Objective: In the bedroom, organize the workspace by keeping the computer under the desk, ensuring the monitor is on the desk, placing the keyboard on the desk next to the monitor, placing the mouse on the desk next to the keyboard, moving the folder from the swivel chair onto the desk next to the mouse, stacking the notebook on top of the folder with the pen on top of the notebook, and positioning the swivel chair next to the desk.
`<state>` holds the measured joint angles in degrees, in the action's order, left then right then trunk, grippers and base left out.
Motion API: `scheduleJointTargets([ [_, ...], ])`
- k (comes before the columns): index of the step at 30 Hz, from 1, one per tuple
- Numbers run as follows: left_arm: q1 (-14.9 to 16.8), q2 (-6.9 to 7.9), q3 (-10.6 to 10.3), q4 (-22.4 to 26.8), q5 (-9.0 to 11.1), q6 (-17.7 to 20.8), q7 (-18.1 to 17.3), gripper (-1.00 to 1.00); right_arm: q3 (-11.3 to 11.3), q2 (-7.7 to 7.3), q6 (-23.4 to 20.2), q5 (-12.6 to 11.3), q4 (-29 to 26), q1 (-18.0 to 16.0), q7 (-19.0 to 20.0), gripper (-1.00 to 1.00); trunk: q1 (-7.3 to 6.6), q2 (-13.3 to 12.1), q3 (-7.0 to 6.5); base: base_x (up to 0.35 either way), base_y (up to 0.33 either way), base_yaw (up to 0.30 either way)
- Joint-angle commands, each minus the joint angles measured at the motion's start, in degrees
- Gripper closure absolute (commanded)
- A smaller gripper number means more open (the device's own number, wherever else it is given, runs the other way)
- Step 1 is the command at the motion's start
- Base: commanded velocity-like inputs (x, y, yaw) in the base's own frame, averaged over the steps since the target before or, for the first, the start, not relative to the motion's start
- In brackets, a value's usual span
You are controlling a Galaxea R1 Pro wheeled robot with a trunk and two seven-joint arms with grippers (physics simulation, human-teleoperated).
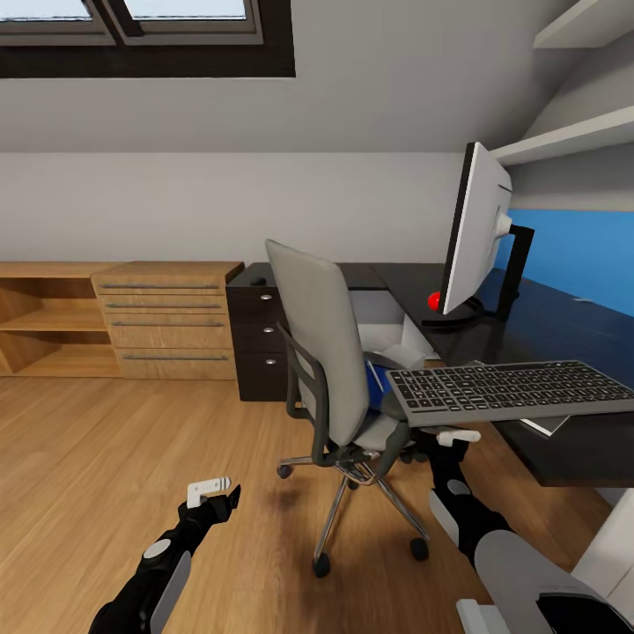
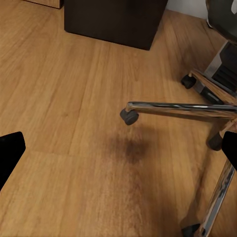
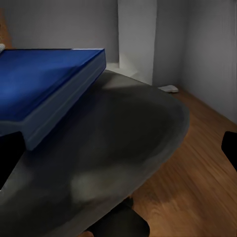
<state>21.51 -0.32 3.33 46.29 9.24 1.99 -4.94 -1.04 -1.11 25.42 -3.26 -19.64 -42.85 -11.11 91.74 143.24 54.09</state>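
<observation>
Folder (image 3: 44,81) lay on the swivel chair (image 1: 321,352) seat — that step looked next. Your right hand (image 3: 118,148) hovered beside it, fingers apart; left hand (image 2: 118,153) open too, but over the floor. Reach in, then lift it to the surface (image 1: 563,326).

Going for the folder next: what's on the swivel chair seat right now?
The blue folder lies flat on the swivel chair seat. Nothing sits on its visible top; the backrest hides most of it in the head view.
</observation>
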Motion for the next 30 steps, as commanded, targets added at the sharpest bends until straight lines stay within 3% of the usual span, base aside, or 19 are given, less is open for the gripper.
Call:
scheduleJointTargets([
  [1,0.0,-0.03,0.2,0.0,0.6,0.2,-0.4,-1.0,0.0,0.07,0.6,-0.3,0.0,0.0,0.0,-1.0,-0.01,0.0,0.06,0.0,0.0,0.0],
  [10,0.0,-0.03,0.2,0.0,0.6,0.2,-0.4,-1.0,0.0,0.55,1.2,-0.4,0.2,0.0,-0.1,-1.0,-0.01,0.0,0.13,0.0,0.0,0.022],
  [30,0.0,0.04,0.3,0.0,0.6,0.2,-0.4,-1.0,0.0,1.2,1.3,-0.3,0.3,0.0,0.0,-1.0,-0.01,0.0,0.91,0.0,0.0,0.168],
])
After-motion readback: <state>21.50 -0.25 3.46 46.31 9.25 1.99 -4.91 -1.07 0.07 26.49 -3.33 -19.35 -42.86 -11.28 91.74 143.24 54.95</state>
